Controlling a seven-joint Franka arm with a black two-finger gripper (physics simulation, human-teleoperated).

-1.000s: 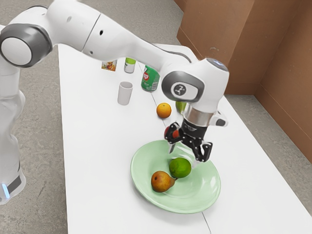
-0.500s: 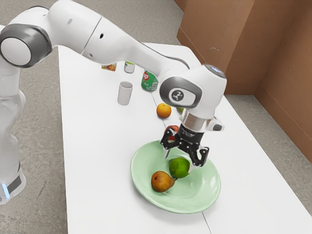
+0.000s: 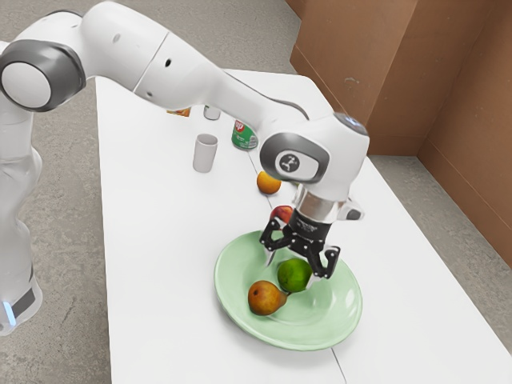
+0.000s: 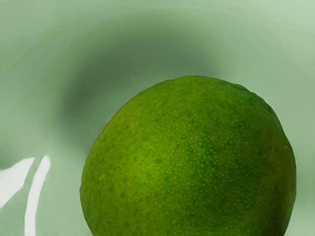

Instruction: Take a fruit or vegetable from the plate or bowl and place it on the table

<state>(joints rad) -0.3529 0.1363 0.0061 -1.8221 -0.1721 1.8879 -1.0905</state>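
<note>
My black gripper is low over the light green plate, its fingers spread wide around the green lime. One fingertip stands at the lime's side toward the exterior view's right, the other to its left with a gap. A brown pear lies on the plate beside the lime. In the wrist view the lime is large and close, with the plate behind it.
Behind the plate on the white table are a red fruit near its rim, an orange, a grey cup and a green can. A small box lies farther back.
My gripper has moved down and slightly toward the exterior view's left, coming around the lime. The fruits and the plate have stayed where they were.
</note>
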